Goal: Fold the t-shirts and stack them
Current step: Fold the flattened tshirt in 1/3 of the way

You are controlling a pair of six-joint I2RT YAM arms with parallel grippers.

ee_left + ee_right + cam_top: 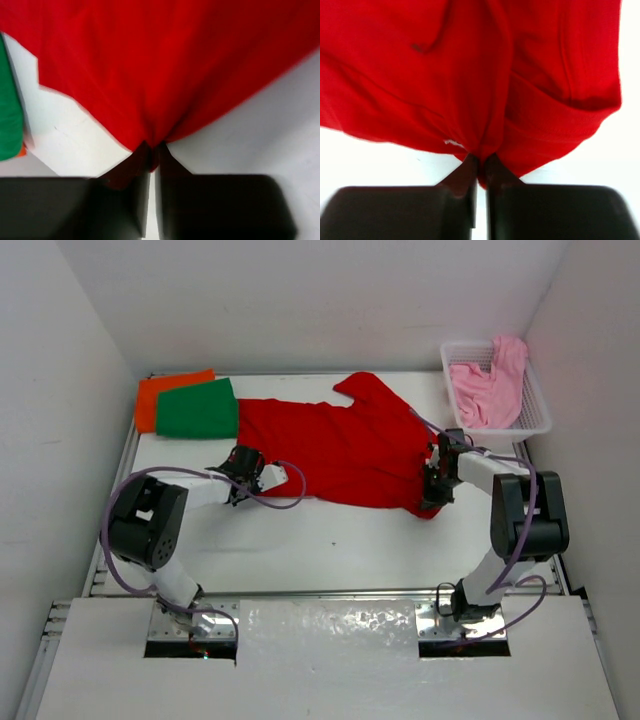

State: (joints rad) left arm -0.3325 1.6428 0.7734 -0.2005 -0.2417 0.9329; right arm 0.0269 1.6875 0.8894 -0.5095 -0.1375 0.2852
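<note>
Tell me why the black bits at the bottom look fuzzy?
Left wrist view: the left fingers blur, too close to the lens, and the edge of the red shirt is soft. Right wrist view: the right fingers blur likewise, shirt folds clearer. Top view: sharp, evenly lit.

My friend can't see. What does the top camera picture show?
The left gripper and right gripper each pinch a near edge of the red t-shirt spread on the white table. A folded green t-shirt lies on an orange t-shirt back left; a pink t-shirt sits in a white basket back right.
</note>
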